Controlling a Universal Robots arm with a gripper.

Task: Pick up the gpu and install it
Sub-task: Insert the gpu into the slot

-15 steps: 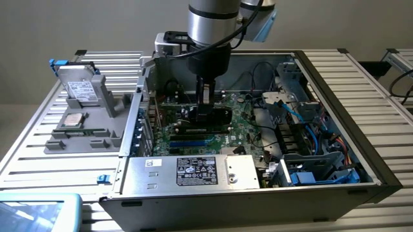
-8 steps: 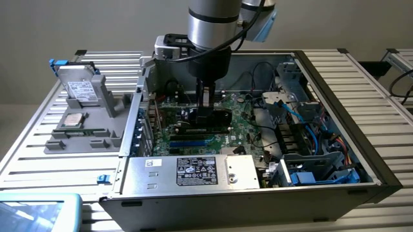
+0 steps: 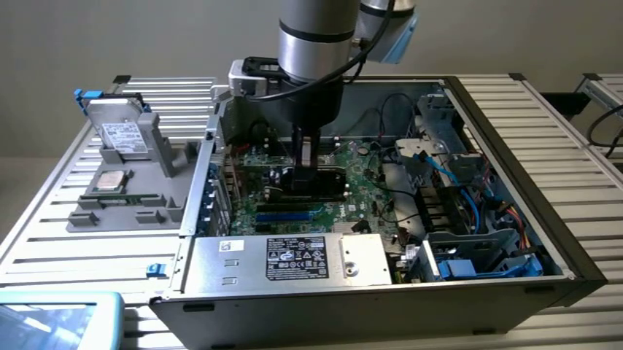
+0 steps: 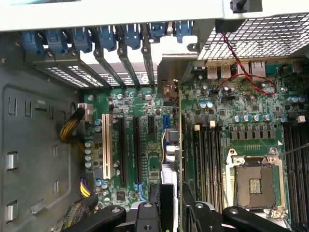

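The gpu (image 3: pixel 317 187) stands on edge low over the green motherboard (image 3: pixel 375 182) inside the open computer case. My gripper (image 3: pixel 309 166) reaches straight down from the arm and is shut on its upper edge. In the wrist view the gpu (image 4: pixel 170 145) is edge-on, a thin strip running from my gripper (image 4: pixel 169 209) to its silver end bracket (image 4: pixel 170 72) at the case's rear wall. It lies along the expansion slots (image 4: pixel 123 150), between them and the memory slots. Whether its lower edge sits in a slot is hidden.
A grey holder (image 3: pixel 136 204) at the exterior view's left carries a silver drive with a white label (image 3: pixel 124 135) and a processor chip (image 3: pixel 110 180). The power supply (image 3: pixel 292 259) fills the case's near side. Cables and drive cages (image 3: pixel 457 182) crowd its right. The bare processor socket (image 4: pixel 253 181) lies beside the card.
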